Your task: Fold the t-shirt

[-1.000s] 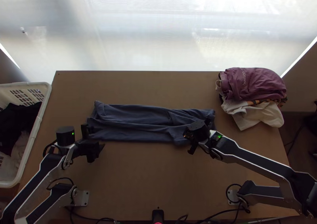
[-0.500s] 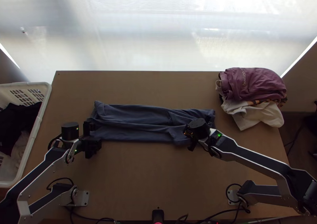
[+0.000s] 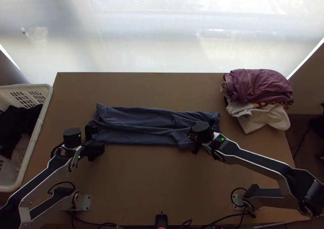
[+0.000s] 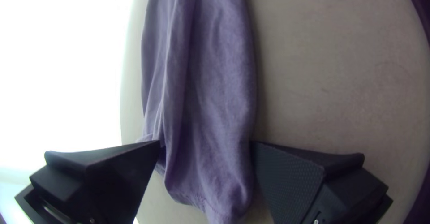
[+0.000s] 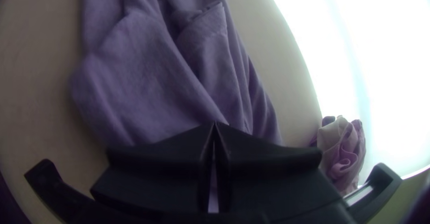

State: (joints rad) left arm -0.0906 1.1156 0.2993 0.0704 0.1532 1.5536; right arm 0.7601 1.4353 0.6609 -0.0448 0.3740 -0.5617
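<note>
While the t-shirt (image 3: 137, 117) lies across the middle of the worktop (image 3: 162, 180), folded into a long, narrow strip, the left tool (image 4: 205, 142) is spread at its left end, fingers to either side of it. The right tool (image 5: 215, 124) is pressed together over the right end; whether it pinches any of the t-shirt, I cannot tell.

If the left tool closes too high, it may catch just the top layer and peel the strip open. Too low, and it could rub the worktop and bunch that end up. Should the right tool have no hold, a lift from the left would likely drag the strip askew, and the loose flap (image 5: 143, 71) could slip out of place.

The top view gives the strip's full length, with the basket (image 3: 47, 103) at left and the pile of clothes (image 3: 259, 87) at far right. Part of the near right corner is hidden there under the right arm (image 3: 259, 160); the right wrist view brings out the flap's slanting edge.
</note>
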